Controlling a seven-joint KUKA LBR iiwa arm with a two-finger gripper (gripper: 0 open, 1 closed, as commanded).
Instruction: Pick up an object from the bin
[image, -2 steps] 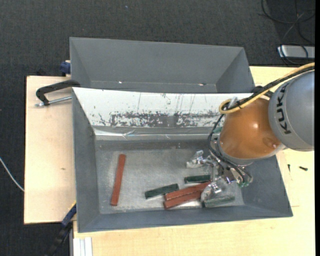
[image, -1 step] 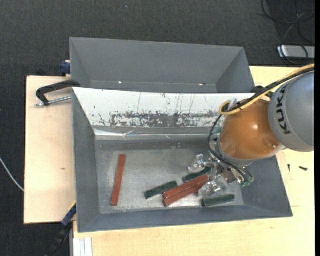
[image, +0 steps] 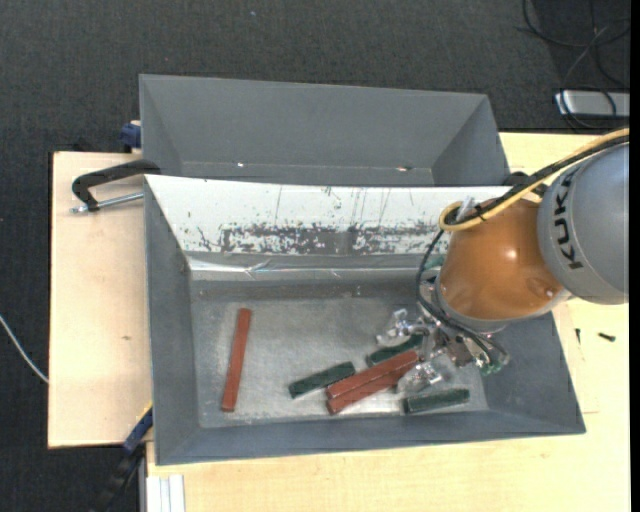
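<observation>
Grey metal bin (image: 170, 330): near its left wall lies a lone red-brown stick (image: 237, 358), then a dark green stick (image: 320, 380). Red-brown bars (image: 365, 385) slant up-right, their upper end meeting the gripper (image: 430, 358); its opening cannot be told.

A grey arm link (image: 590, 235) marked "KUKA" in black, a glossy rounded orange cover (image: 495, 270), yellow and black cables (image: 545, 175), metal end effector (image: 435, 350).

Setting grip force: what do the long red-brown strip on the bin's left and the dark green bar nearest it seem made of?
Long red-brown flat strip: matte, straight-edged, probably painted wood or plastic. Dark green flat bar: same dull, rigid look, likely likewise. Neither is certain.
</observation>
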